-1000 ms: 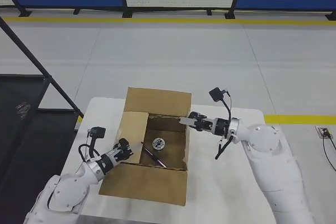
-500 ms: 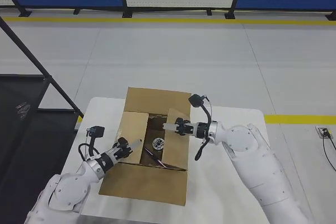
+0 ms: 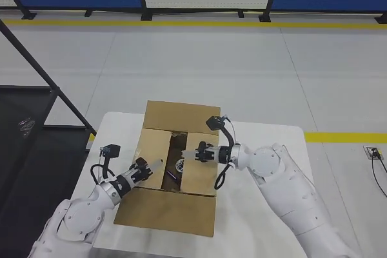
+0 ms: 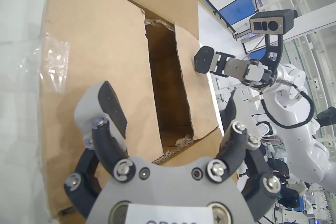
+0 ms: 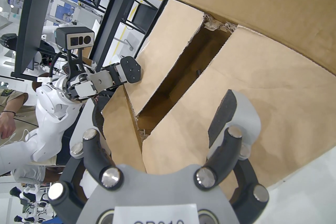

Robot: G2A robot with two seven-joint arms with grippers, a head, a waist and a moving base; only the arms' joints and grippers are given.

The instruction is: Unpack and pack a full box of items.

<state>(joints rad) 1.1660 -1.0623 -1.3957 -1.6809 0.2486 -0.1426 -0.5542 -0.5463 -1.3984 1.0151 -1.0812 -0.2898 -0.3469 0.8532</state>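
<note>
The cardboard box (image 3: 168,216) sits mid-worktop (image 3: 119,129). Its two side flaps are folded nearly flat over the opening with a narrow slot between them, while its far and near flaps stand open. Something dark shows down in the slot, though I can't make out what.

My left claw (image 3: 156,161), fingers spread and holding nothing, lies on the left flap (image 3: 155,142). My right claw (image 3: 192,155), likewise released, presses on the right flap (image 3: 198,180) beside the slot.

I judge the corrugated board light and stiff but springy at the creases, and its ragged corners could tear further. I'd push flat on the flap faces near their free edges, beside the slot, rather than pinch them.
</note>
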